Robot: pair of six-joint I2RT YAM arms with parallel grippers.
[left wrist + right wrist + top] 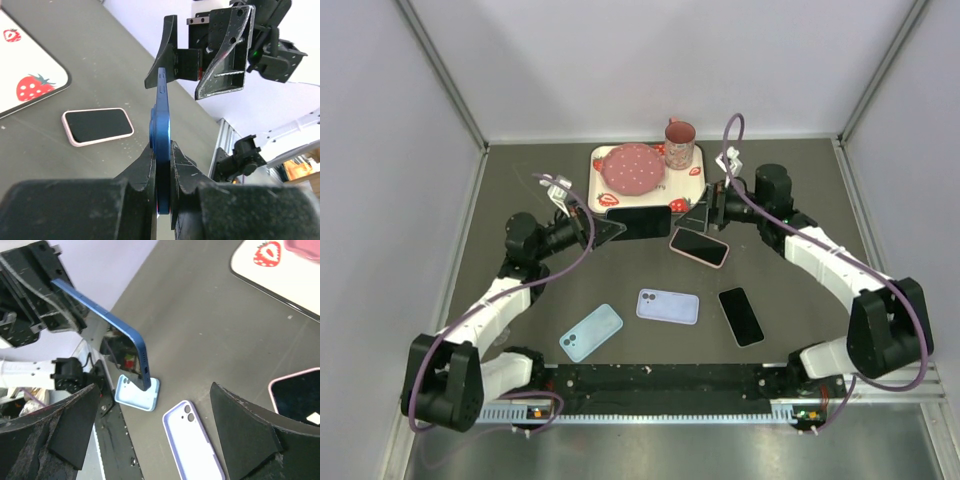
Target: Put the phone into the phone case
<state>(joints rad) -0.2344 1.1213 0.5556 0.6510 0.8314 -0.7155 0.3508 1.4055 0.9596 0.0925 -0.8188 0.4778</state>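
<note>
Status: phone is picked, not yet cased.

- Left gripper [610,228] is clamped on the blue phone [640,222], holding it in the air over the middle of the table [520,180], just in front of the tray [603,160]. In the left wrist view the phone sits edge-on between the pads, gripped at one end, with the rest sticking out toward the other arm.
- Right gripper [695,210] has its jaws wide apart and holds nothing. It sits just beside the phone's free end, facing it. We can't tell from the frames whether it touches the phone.
- Two empty cases lie open side up on the table near our bases: the light-blue case [591,332] and the lavender case [668,306]. They are close together but not touching, and both are well apart from the held phone.
- Also on the table: a pink phone [699,246] under the right gripper and a black phone [741,316] further toward us.

Our read: the grasp is done and insertion hasn't started. Still to do: bring the phone down to a case, line it up and press it in. We can't tell which case is meant; by colour, the light-blue one looks more likely.
</note>
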